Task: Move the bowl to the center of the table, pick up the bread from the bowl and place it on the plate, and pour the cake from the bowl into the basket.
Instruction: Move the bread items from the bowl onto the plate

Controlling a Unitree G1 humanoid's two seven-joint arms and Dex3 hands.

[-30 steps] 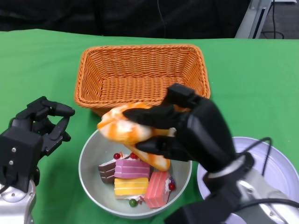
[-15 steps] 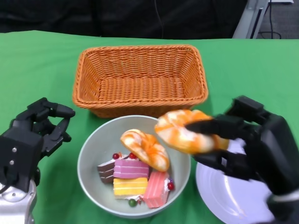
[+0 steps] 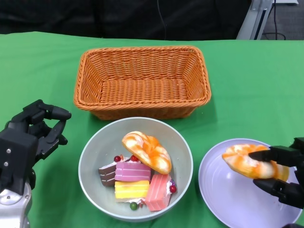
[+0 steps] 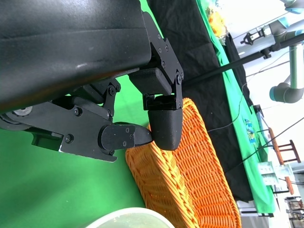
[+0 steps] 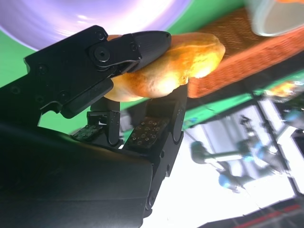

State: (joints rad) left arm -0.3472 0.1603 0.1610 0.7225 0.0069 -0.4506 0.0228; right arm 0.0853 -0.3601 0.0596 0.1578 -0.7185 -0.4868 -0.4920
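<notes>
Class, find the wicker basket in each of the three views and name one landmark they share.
Head view: basket at upper centre, behind the bowl.
Right wrist view: a strip of basket beyond the bread held by the right hand.
Left wrist view: basket past the left hand.
Shared landmark: the green tablecloth.

Right hand [image 3: 285,175] holds bread [image 3: 247,161] over plate [image 3: 223,190]. Second bread [image 3: 146,151] and cakes [image 3: 135,180] in bowl [image 3: 92,156]; left hand [image 3: 33,135] empty.
</notes>
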